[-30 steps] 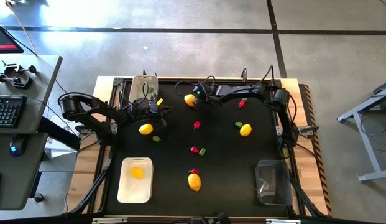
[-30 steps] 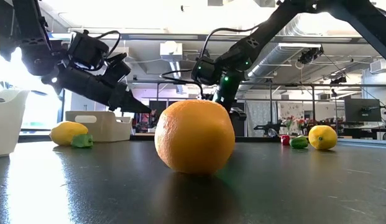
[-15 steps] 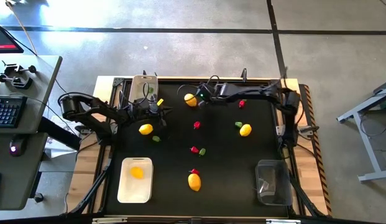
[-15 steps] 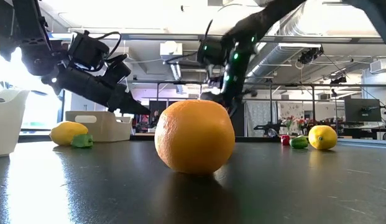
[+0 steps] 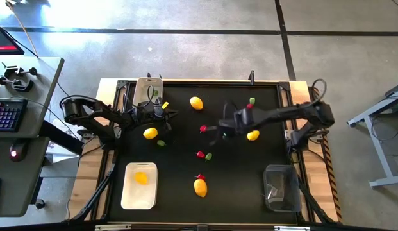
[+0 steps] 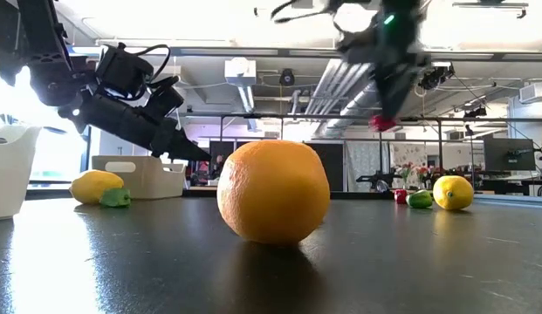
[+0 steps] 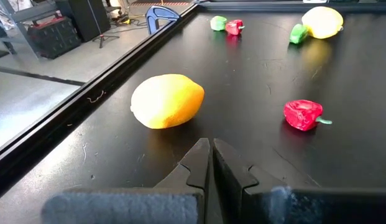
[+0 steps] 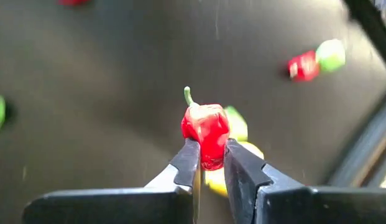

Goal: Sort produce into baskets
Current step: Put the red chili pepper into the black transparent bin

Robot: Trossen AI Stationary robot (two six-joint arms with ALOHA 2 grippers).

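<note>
the right hand [image 8: 208, 163] is pinched shut on a small red pepper [image 8: 205, 132], held in the air above the middle of the black counter [image 5: 263, 154], with a lemon [image 5: 253, 135] just beside it toward the right arm's side. the left hand [image 7: 211, 163] is fully closed and holds nothing, low over the counter near the beige tub [image 5: 147, 90], a lemon [image 7: 167, 101] just ahead of its tips. around the lifted pepper lies open counter, with the clear bin [image 5: 281, 187] and the white tray [image 5: 140, 186] well apart at the near corners.
</note>
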